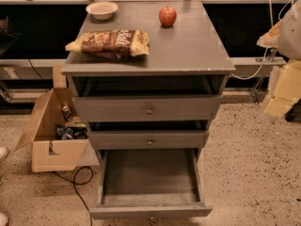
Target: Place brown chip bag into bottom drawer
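Brown chip bag [109, 43], crinkly, pillow-shaped, flat on grey cabinet top [188, 46] — bottom drawer [150, 175] open; gripper [281, 94] at right, grip unclear.

looks like a robot test lab: speckled hard floor [254, 173], lone grey cabinet [188, 51] set before a metal rail [244, 0], open cardboard box [51, 157] of odds and ends beside it (loose cable [76, 188] trailing on the floor), pale gripper [282, 98] hanging at the right edge.
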Robot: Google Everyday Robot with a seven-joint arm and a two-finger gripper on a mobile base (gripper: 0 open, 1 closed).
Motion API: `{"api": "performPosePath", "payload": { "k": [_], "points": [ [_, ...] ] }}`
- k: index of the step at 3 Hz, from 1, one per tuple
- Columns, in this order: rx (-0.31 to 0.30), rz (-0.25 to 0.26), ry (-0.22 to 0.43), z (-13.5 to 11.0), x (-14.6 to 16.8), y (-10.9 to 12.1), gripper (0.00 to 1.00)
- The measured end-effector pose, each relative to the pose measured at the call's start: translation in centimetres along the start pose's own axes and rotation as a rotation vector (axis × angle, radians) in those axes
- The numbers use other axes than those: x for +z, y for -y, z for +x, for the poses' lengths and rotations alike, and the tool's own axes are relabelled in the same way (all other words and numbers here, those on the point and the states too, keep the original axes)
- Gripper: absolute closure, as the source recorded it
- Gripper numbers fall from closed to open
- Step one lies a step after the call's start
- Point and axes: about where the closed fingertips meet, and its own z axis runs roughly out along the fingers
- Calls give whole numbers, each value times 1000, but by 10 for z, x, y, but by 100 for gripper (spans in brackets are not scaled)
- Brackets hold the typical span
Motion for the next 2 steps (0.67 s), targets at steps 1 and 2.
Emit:
{"api": "performPosePath", "payload": {
  "k": [1, 2],
  "points": [
    [-1, 4, 19, -5, 1, 4, 0],
    [-7, 30, 170, -42, 11, 39, 0]
  ]
}}
